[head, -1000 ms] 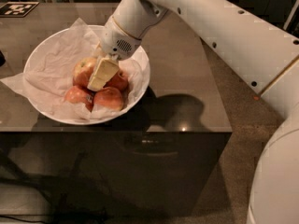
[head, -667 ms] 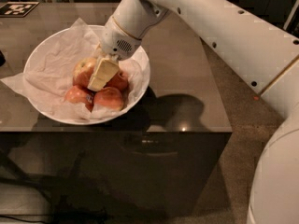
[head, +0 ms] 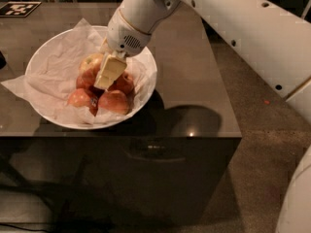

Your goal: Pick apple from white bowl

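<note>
The white bowl (head: pixel 41 57) stands on the dark table, lined with crumpled white paper and holding several apples. The apple (head: pixel 91 63), the largest, with a pale yellow-green side, lies at the back of the pile. My gripper (head: pixel 109 73) reaches down into the bowl from the upper right. It sits right against the apple's right side and over the pile's middle. Four smaller, redder apples lie around it, just below it, at the front left (head: pixel 79 98), the front (head: pixel 114 102) and the right (head: pixel 125 83). Part of the big apple is hidden behind the gripper.
The dark table (head: pixel 194 81) ends in a front edge just below the bowl and a right edge by the floor. A black-and-white marker tag (head: pixel 19 8) lies at the table's far left. My white arm (head: pixel 233 28) crosses the upper right.
The gripper and the large apple appear very slightly higher in the bowl than before. The bowl and the other apples have not moved.
</note>
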Robot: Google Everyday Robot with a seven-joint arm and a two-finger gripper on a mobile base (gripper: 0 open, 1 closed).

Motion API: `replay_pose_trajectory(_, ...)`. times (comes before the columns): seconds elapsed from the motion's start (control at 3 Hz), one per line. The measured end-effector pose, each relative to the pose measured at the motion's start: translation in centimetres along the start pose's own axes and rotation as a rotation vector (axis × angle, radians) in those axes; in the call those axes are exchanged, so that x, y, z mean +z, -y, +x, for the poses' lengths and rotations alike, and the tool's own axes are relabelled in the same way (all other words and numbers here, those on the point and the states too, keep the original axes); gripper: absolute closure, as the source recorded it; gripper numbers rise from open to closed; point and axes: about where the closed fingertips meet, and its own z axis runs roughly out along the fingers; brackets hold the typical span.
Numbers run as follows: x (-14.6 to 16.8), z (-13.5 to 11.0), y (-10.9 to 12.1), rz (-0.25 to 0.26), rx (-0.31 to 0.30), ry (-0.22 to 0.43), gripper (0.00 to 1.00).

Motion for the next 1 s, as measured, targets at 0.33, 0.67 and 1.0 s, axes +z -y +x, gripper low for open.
replay_pose_trajectory(0.33,-3.0,-1.6,-0.4,0.075,-0.016,-0.020,1.00)
replay_pose_trajectory(0.67,-8.1,-6.3,-0.4,0.145,-0.039,-0.018,1.00)
replay_pose_trajectory(1.0,-8.3,-6.6,-0.4,0.148,-0.043,-0.013,1.00)
